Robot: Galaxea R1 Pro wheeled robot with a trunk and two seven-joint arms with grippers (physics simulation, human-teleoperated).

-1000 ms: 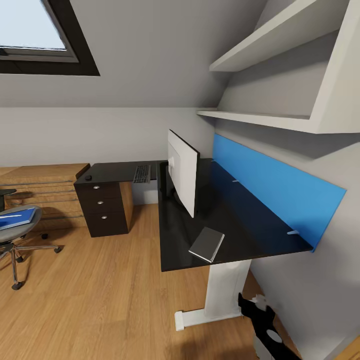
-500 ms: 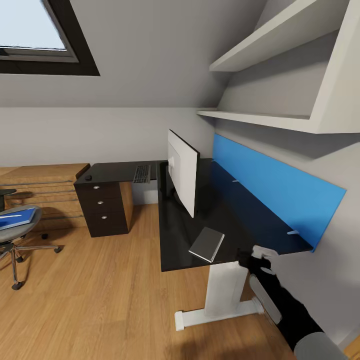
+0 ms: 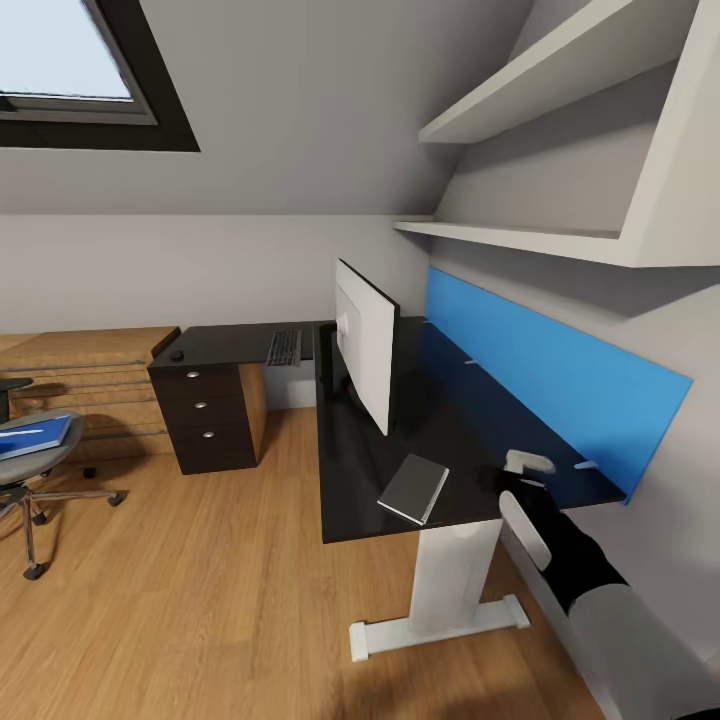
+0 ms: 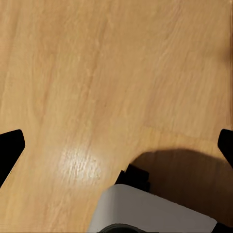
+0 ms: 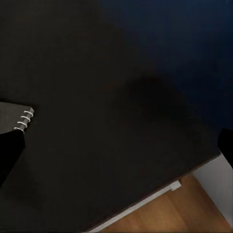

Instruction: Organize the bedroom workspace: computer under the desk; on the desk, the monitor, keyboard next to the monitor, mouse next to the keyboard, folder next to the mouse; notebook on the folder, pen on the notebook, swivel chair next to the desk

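Notebook (image 3: 414,488) pickup looks to be the step in hand: within the last second the right gripper (image 3: 515,478) has risen from below the desk (image 3: 470,430) edge to hover over its near end, just beside the book. Its fingertips frame the right wrist view far apart, jaws spread and empty. Dark grey cover, pale edge, spiral binding (image 5: 24,119); it lies flat near the front edge, apart from the monitor (image 3: 366,356).

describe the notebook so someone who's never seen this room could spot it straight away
Find the black L-shaped desk that runs along the wall with the blue panel. Near its front edge, in front of the white-backed monitor, lies the notebook: small, flat and grey, the lone book on that desktop.
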